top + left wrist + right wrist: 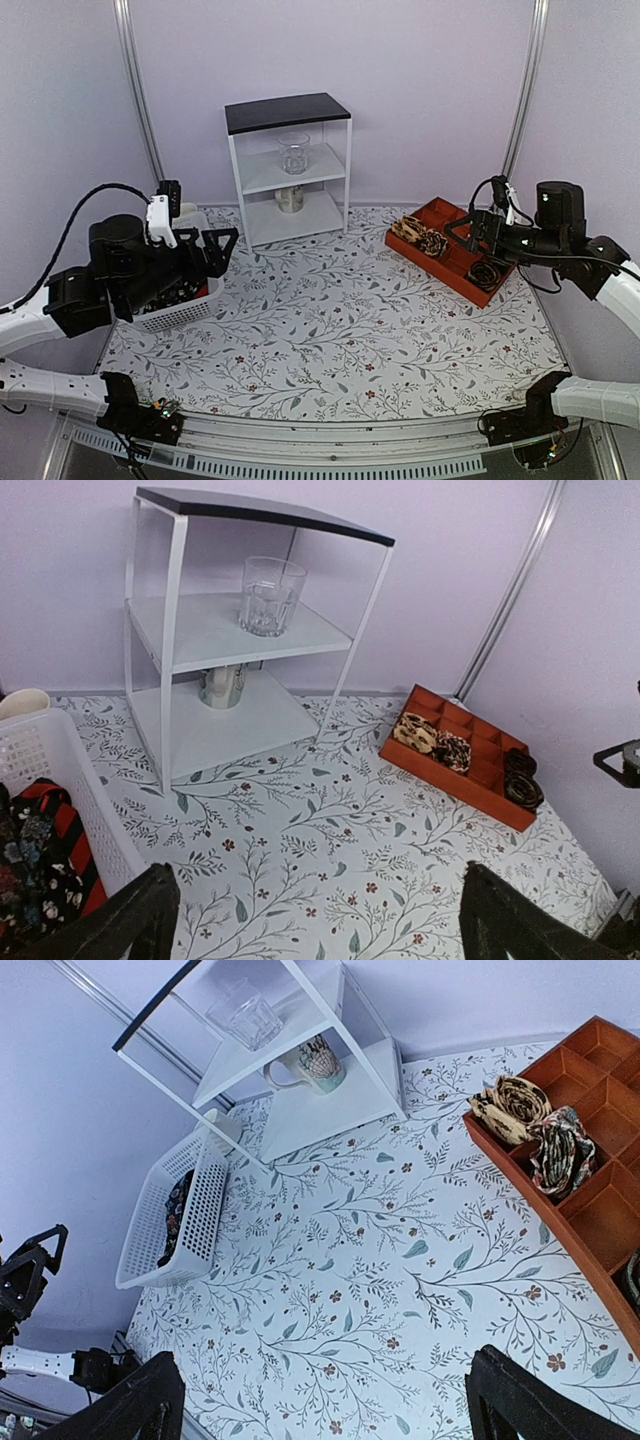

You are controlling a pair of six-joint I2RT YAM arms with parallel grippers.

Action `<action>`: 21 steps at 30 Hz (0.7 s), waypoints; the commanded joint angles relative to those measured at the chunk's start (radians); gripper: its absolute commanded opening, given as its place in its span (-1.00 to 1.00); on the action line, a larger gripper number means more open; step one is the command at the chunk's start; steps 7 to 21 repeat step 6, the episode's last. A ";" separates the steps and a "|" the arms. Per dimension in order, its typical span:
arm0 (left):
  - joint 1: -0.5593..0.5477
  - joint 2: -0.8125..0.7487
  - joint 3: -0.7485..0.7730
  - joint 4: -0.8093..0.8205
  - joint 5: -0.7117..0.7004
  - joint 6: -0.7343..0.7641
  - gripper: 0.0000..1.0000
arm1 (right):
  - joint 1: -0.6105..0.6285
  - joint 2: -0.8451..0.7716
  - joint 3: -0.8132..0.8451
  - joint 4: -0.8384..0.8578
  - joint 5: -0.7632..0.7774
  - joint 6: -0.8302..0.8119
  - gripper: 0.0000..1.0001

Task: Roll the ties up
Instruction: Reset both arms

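The left gripper (226, 252) is spread wide and holds nothing. It hangs over the right end of the basket (60, 750), touching nothing. The right gripper (458, 236) is spread just as wide and is empty too, in the air over the tray (450, 785).

Loose ties (40, 860) lie bunched in the basket at the table's left side: dark floral cloth and a red-and-black striped piece. Crumpled as they are, their long axis cannot be told. Rolled ties (515, 1105) sit in the tray at the right — two coils in neighbouring compartments at its far-left end, and a darker coil (520, 777) toward the other end.
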 commanded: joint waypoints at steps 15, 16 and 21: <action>0.018 0.069 0.010 -0.041 -0.069 -0.057 0.97 | -0.001 -0.014 -0.039 0.046 -0.026 0.025 1.00; 0.018 0.069 0.010 -0.041 -0.069 -0.057 0.97 | -0.001 -0.014 -0.039 0.046 -0.026 0.025 1.00; 0.018 0.069 0.010 -0.041 -0.069 -0.057 0.97 | -0.001 -0.014 -0.039 0.046 -0.026 0.025 1.00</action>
